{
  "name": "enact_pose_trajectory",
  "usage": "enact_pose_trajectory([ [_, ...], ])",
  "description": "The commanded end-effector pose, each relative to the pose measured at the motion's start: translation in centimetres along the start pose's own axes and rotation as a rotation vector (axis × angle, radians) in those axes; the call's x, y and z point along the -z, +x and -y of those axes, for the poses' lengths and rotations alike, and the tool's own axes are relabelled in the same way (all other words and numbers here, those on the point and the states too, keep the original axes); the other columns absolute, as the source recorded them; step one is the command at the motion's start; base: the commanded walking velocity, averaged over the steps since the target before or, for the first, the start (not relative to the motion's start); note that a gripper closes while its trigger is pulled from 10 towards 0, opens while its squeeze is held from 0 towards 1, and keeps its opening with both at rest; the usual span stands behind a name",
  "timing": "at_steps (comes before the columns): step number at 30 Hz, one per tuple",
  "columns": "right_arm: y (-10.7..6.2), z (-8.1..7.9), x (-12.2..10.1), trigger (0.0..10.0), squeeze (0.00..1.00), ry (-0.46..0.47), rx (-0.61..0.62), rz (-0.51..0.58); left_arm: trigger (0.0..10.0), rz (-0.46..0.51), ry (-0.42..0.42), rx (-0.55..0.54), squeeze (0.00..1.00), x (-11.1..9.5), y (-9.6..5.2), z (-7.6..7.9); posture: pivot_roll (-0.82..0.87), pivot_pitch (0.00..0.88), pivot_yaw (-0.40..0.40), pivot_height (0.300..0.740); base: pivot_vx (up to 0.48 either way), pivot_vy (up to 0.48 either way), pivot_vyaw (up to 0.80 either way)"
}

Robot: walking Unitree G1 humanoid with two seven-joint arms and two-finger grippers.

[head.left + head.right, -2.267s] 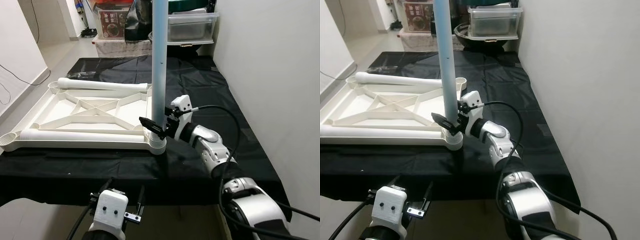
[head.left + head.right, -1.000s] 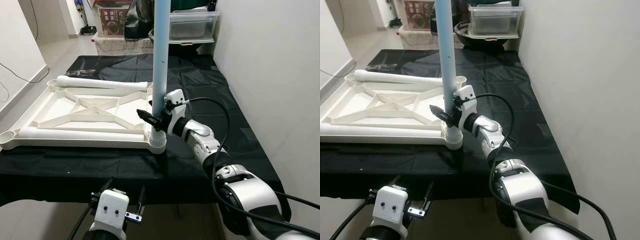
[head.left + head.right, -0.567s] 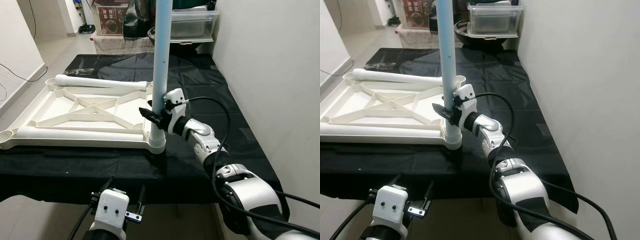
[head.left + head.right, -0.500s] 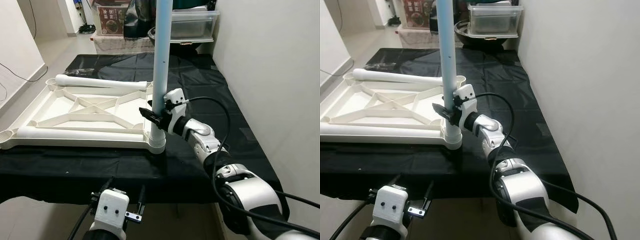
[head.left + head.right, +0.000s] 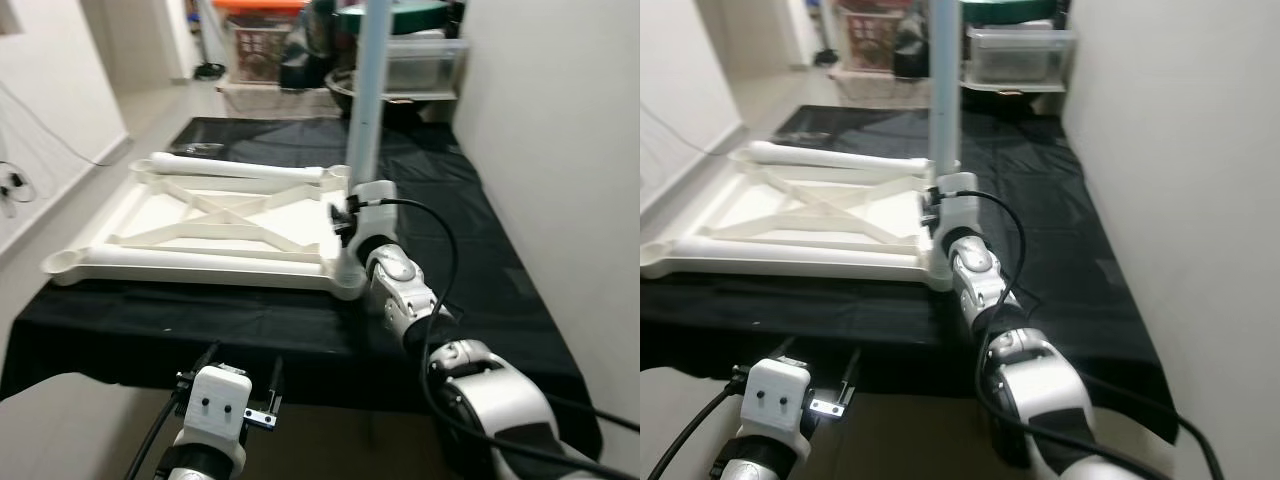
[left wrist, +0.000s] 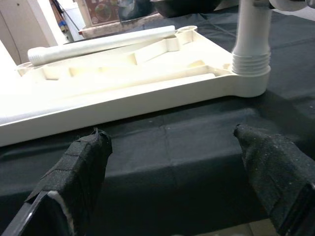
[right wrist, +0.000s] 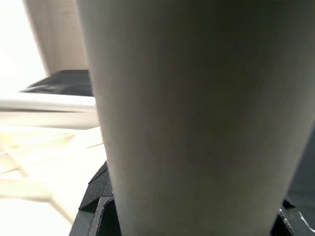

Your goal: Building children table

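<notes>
Table top (image 5: 200,215): a white plastic panel with crossed ribs is laid underside up on the black cloth (image 5: 480,250); round sockets are seen at its corners.
Upright leg (image 5: 366,100): a pale tube is stood in the corner socket (image 6: 251,81) nearest the robot's right arm; its threaded collar is seated just above the socket rim.
Spare legs: one loose leg (image 5: 240,171) is laid along the far edge of the table top, another (image 5: 190,262) along the near edge.
Right gripper (image 5: 345,222): it is pressed against the upright leg just above the socket. The tube is seen between the black fingers (image 7: 101,196) in the wrist view, so the leg is judged to be clasped.
Left gripper (image 6: 172,167): it is held low in front of the near edge of the table top, fingers spread wide and nothing between them.
Step in hand: the leg is judged to be being screwed or pressed home.
How to do it well: the tube should be kept plumb over the socket, turned without sideways pull, and the panel kept from sliding on the cloth.
</notes>
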State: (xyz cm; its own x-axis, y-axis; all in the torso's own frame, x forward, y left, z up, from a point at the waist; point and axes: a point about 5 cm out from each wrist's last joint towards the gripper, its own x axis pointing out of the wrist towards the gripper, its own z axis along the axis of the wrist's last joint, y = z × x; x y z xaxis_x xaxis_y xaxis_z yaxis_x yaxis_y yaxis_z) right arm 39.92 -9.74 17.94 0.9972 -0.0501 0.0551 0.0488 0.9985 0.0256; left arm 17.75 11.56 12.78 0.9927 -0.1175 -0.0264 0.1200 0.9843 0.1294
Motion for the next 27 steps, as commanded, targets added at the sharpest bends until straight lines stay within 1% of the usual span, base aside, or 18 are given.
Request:
enact_pose_trajectory([
  [1,-1.0,1.9,3.2,0.0,0.00,0.032,0.178,-0.143,10.0,-0.015,0.010,0.011,0.00,0.3,0.2,0.1,0.09,0.022,-0.013,0.740,0.000,0.000,0.00],
  [2,-1.4,1.6,3.1,0.0,0.00,0.039,0.271,-0.131,10.0,-0.010,0.009,0.013,0.00,0.2,0.3,0.2,0.09,0.020,-0.010,0.740,0.000,0.000,0.00],
  [3,-1.9,1.2,3.3,0.0,0.00,0.076,0.357,-0.141,10.0,-0.007,0.008,0.014,0.00,0.2,0.4,0.2,0.09,0.021,-0.011,0.740,0.000,0.000,0.00],
  [4,-1.9,1.2,3.3,0.0,0.00,0.076,0.357,-0.141,10.0,-0.007,0.008,0.014,0.00,0.2,0.4,0.2,0.09,0.021,-0.011,0.740,0.000,0.000,0.00],
  [5,-2.2,1.0,3.4,0.0,0.00,0.101,0.412,-0.151,10.0,-0.004,0.007,0.014,0.00,0.1,0.5,0.3,0.09,0.021,-0.011,0.740,0.000,0.000,0.00],
  [6,-2.2,1.0,3.4,0.0,0.00,0.101,0.412,-0.151,10.0,-0.004,0.007,0.014,0.00,0.1,0.5,0.3,0.09,0.021,-0.011,0.740,0.000,0.000,0.00],
  [8,-2.9,0.0,4.2,0.0,0.00,0.162,0.490,-0.223,10.0,-0.005,0.007,0.015,0.00,0.2,0.6,0.3,0.10,0.017,-0.010,0.740,0.000,0.000,0.00],
  [9,-2.9,0.0,4.2,0.0,0.00,0.162,0.490,-0.223,10.0,-0.005,0.007,0.015,0.00,0.2,0.6,0.3,0.10,0.017,-0.010,0.740,0.000,0.000,0.00],
  [11,-3.3,-1.0,4.5,0.0,0.00,0.189,0.524,-0.276,10.0,-0.007,0.006,0.014,0.00,0.3,0.5,0.3,0.10,0.016,-0.009,0.740,0.000,0.000,0.00],
  [17,-3.4,-1.8,4.1,0.0,0.00,0.206,0.487,-0.263,10.0,-0.014,0.006,0.019,0.00,0.5,0.5,0.4,0.10,0.015,-0.009,0.740,0.000,0.000,0.00],
  [18,-3.2,-2.2,3.9,9.3,0.00,0.196,0.428,-0.249,10.0,-0.016,0.009,0.023,0.00,0.5,0.5,0.4,0.10,0.014,-0.008,0.740,0.000,0.000,0.00],
  [19,-3.3,-2.5,3.5,10.0,0.00,0.170,0.388,-0.238,10.0,-0.018,0.011,0.027,0.00,0.6,0.6,0.5,0.10,0.014,-0.008,0.740,0.000,0.000,0.00],
  [20,-3.3,-2.5,3.5,10.0,0.00,0.170,0.388,-0.238,10.0,-0.018,0.011,0.027,0.00,0.6,0.6,0.5,0.10,0.014,-0.008,0.740,0.000,0.000,0.00],
  [21,-3.2,-2.6,3.0,10.0,0.00,0.184,0.328,-0.194,10.0,-0.018,0.012,0.029,0.00,0.6,0.6,0.5,0.10,0.014,-0.008,0.740,0.000,0.000,0.00],
  [22,-3.2,-2.6,3.0,10.0,0.00,0.184,0.328,-0.194,10.0,-0.018,0.012,0.029,0.00,0.6,0.6,0.5,0.10,0.014,-0.008,0.740,0.000,0.000,0.00],
  [25,-3.1,-2.7,2.4,10.0,0.00,0.200,0.250,-0.140,10.0,-0.019,0.011,0.029,0.00,0.6,0.6,0.5,0.09,0.012,-0.004,0.740,0.000,0.000,0.00],
  [26,-3.1,-2.6,2.2,10.0,1.00,0.203,0.224,-0.116,10.0,-0.019,0.011,0.030,0.00,0.7,0.7,0.5,0.09,0.012,-0.004,0.740,0.000,0.000,0.00],
  [27,-3.1,-2.6,2.2,10.0,1.00,0.203,0.224,-0.116,10.0,-0.019,0.011,0.030,0.00,0.7,0.7,0.5,0.09,0.012,-0.004,0.740,0.000,0.000,0.00],
])
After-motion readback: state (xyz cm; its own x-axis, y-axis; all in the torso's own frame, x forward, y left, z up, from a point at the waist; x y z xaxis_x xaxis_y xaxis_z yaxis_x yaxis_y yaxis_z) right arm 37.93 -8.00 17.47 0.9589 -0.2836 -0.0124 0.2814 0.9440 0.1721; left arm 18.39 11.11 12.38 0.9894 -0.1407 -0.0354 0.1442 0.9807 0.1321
